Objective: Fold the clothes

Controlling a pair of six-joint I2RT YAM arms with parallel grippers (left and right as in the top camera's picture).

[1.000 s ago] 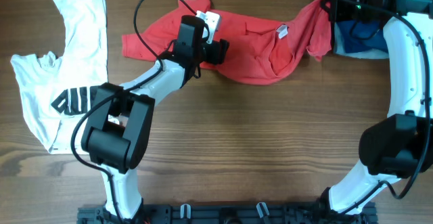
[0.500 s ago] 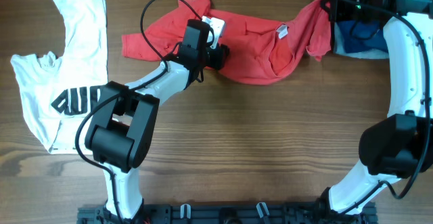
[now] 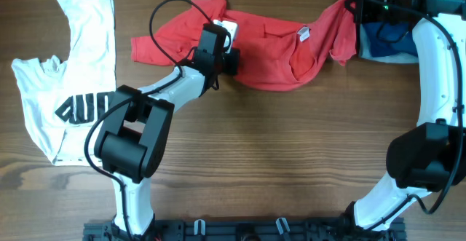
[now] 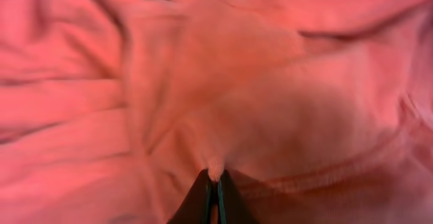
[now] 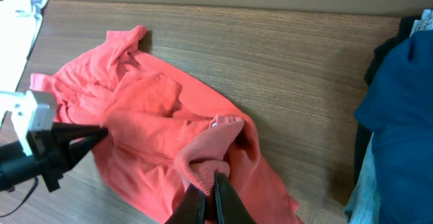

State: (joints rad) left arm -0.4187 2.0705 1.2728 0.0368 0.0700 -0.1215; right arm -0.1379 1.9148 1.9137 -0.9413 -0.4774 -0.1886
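The red T-shirt lies crumpled across the far middle of the table. My left gripper sits on its left-centre part. In the left wrist view red cloth fills the frame, and the left gripper is shut on a small pinched fold of it. My right gripper is at the shirt's far right end. In the right wrist view the right gripper is shut on a ribbed hem of the red shirt, holding that end high above the table.
A white T-shirt with black print lies spread at the far left. Dark blue folded garments sit at the back right beside the red shirt's end, next to the right gripper. Bare wood covers the near half.
The left gripper has slid slightly further onto the red shirt and shut, pinching a fold. The right arm and its grip have not moved.
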